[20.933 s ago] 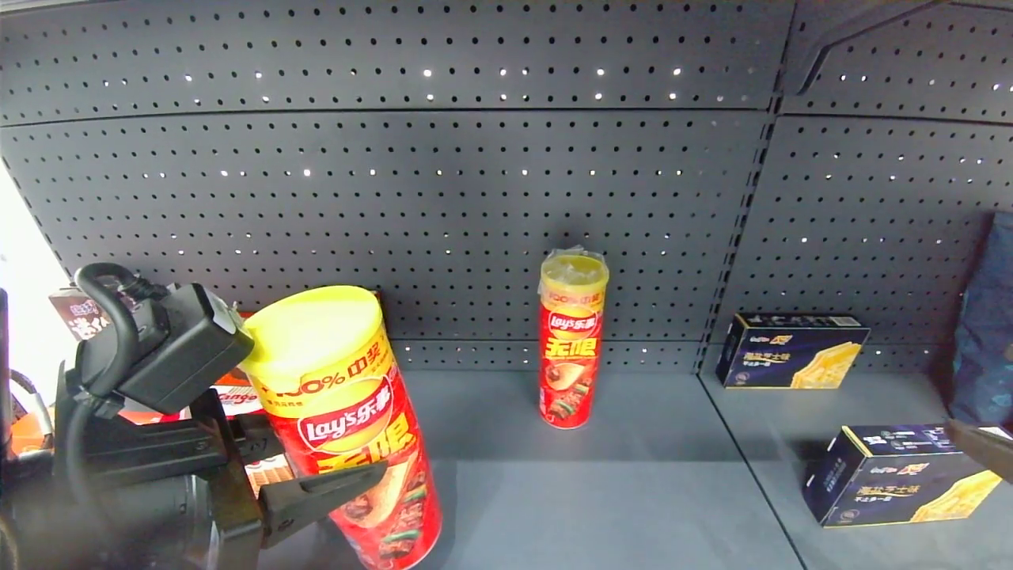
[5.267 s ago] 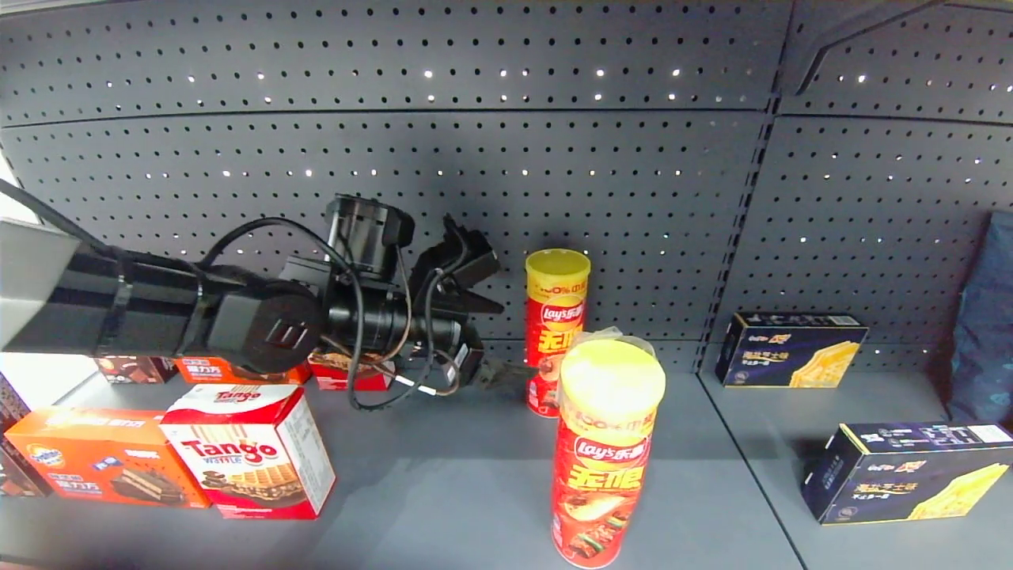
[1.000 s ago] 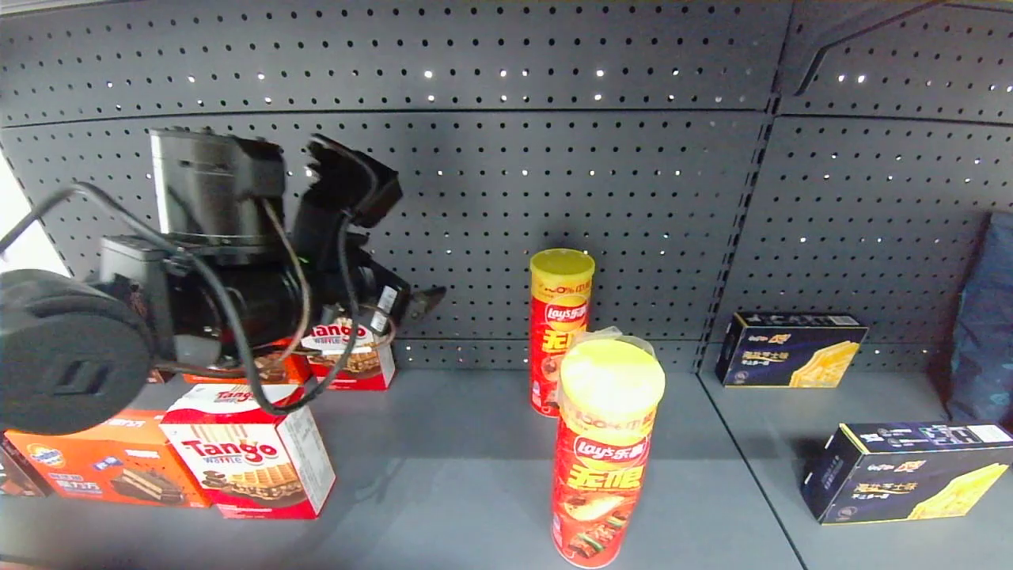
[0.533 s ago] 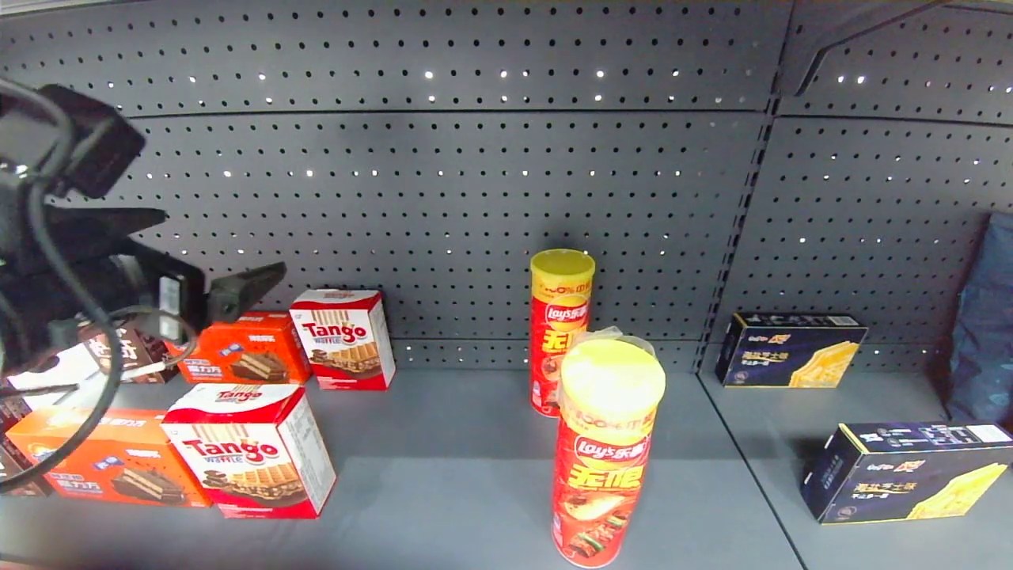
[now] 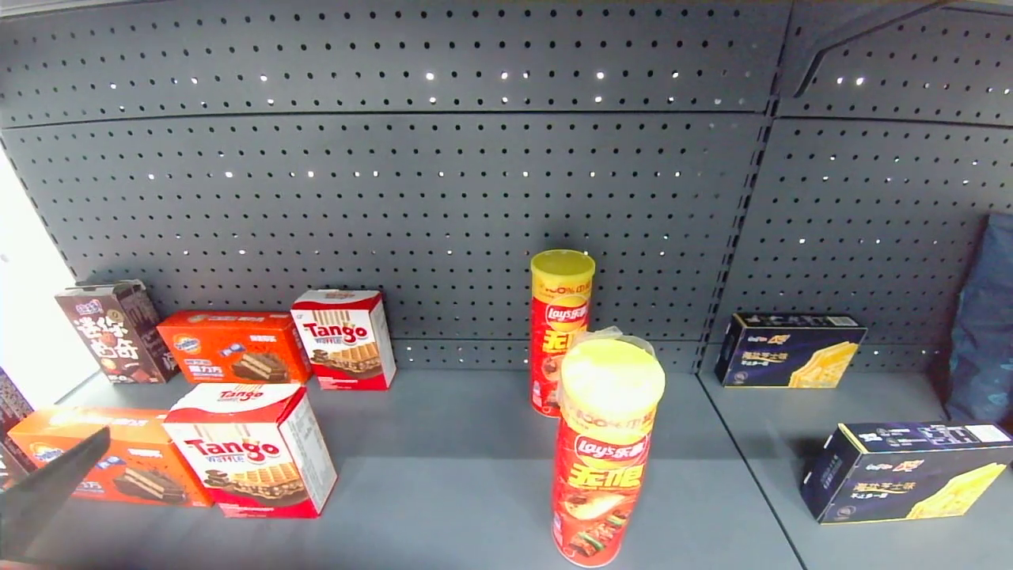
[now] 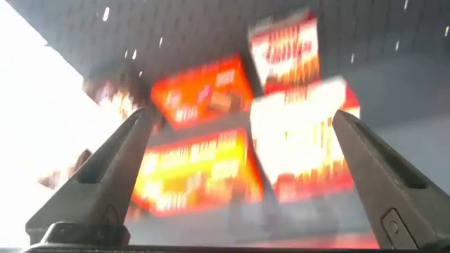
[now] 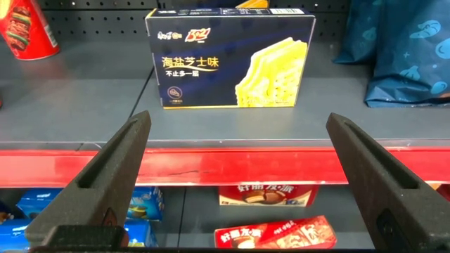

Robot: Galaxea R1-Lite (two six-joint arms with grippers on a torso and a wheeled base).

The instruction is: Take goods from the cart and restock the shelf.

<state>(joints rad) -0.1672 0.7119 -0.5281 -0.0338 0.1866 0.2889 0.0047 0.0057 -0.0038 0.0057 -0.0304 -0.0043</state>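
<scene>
1. Shelf deck (image 5: 475, 483): a grey surface closed at the far side by a perforated back panel (image 5: 443, 198). The right wrist view shows its near edge as a red front strip (image 7: 225, 165).
2. Open room: bare deck lies between the wafer boxes on the left and the chip canisters at centre. A seam just right of the canisters divides this bay from the right bay.
3. Chip canisters, two, both upright. The near canister (image 5: 605, 451) stands close to the near edge. The far canister (image 5: 560, 332) stands against the back panel, just behind it and slightly left. Contact between them cannot be told.
4. Wafer boxes, two: the near wafer box (image 5: 249, 451) and the far wafer box (image 5: 344, 339).
5. Orange boxes, two: the near orange box (image 5: 103, 467) just left of the near wafer box, and the far orange box (image 5: 229, 348) just left of the far wafer box. Two brown boxes stand at far left.
6. Navy cracker boxes, two, in the right bay: the far navy box (image 5: 791, 350) and the near navy box (image 5: 902, 473). One blue bag (image 5: 985, 332) sits at the right edge.
7. Left gripper (image 6: 242, 118): fingers spread wide and empty, facing the left group of boxes. One finger (image 5: 51, 483) crosses the near left corner in front of the near orange box.
8. Right gripper (image 7: 239, 121): fingers spread wide and empty, held before the red front strip.
</scene>
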